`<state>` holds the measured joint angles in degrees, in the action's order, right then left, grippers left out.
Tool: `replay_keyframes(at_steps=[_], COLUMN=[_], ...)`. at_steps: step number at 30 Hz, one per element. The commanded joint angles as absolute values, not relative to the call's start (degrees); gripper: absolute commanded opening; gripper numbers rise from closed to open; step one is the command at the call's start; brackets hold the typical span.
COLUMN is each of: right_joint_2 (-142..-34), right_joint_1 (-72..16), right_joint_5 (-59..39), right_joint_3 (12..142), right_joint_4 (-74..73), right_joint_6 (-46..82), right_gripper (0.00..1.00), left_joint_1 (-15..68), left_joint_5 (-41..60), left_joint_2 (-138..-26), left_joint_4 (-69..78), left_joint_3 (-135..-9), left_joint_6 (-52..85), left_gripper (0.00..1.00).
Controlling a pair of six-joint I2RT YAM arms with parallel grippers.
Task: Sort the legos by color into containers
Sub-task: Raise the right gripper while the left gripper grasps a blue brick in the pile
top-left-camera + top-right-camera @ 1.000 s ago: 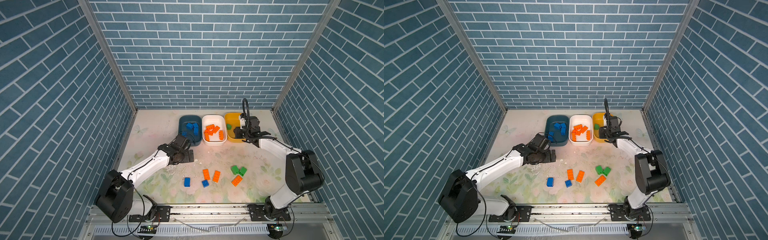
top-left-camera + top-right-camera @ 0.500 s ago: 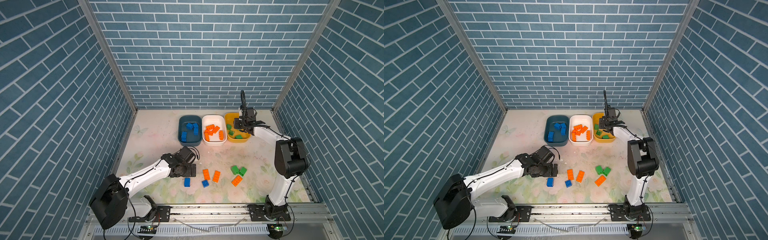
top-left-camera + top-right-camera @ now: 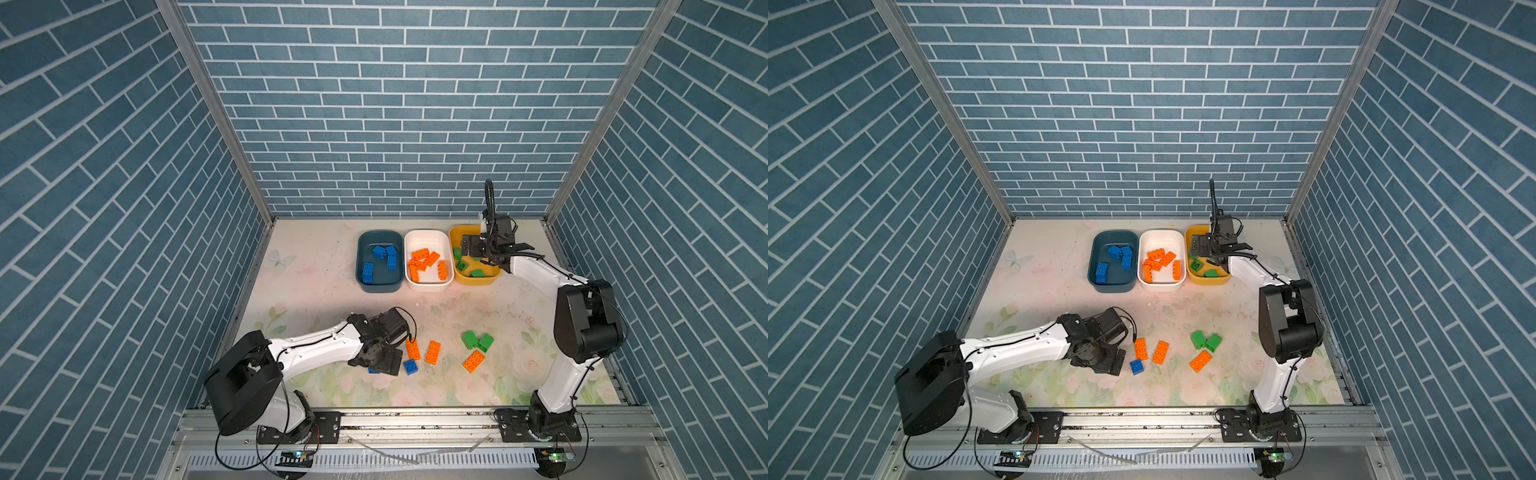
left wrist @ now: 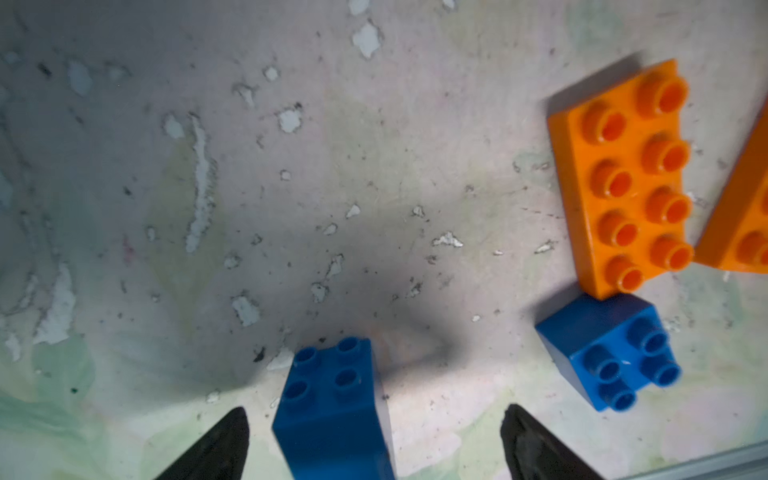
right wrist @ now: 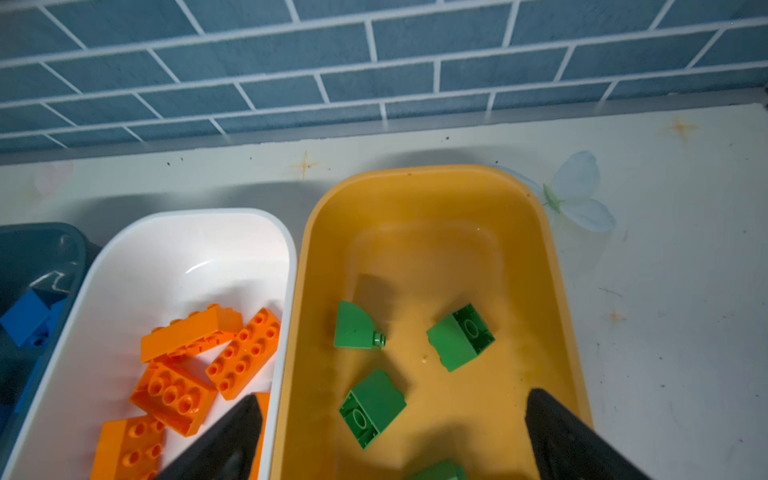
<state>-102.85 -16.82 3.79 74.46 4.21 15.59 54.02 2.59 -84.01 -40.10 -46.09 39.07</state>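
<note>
Blue brick [image 4: 332, 399] is sitting on the tabletop [image 4: 291, 166], well apart from the blue tub [image 3: 380, 233], with the left fingers [image 4: 220, 449] spread either side, not touching it. It's lying off-centre between them, so centring first, then squeezing the flat sides. Right fingers [image 5: 573, 440], spread and empty, are hovering over the yellow tub [image 5: 415, 178], two along from the blue tub.

In both top views the left gripper [image 3: 385, 362] covered nearly all of a blue lego [image 3: 373, 371], which the left wrist view cut off at its frame edge. The right wrist view clipped the teal container [image 5: 37, 266] and one green lego [image 5: 436, 471] at its edges
</note>
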Motion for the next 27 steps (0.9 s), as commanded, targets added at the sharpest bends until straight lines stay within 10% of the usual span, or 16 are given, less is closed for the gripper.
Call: replay_keyframes(at_steps=[1, 16, 27], right_joint_2=[-98.1, -85.2, -81.0], right_joint_1=[-16.8, -16.7, -16.8], right_joint_5=[8.0, 9.2, -0.8], right_joint_3=[70.0, 62.1, 58.9], right_joint_4=[-1.2, -1.8, -2.3], right_joint_6=[18.8, 21.3, 23.9], right_gripper=[0.99, 0.99, 0.99], left_joint_1=[54.8, 54.8, 53.8], left_joint_5=[0.9, -2.4, -5.4], left_joint_2=[-86.8, -88.1, -86.5], left_joint_4=[-41.7, -39.6, -39.2], left_joint_3=[-47.8, -46.5, -49.7], left_joint_6=[38.3, 41.1, 39.7], left_gripper=[0.90, 0.41, 0.25])
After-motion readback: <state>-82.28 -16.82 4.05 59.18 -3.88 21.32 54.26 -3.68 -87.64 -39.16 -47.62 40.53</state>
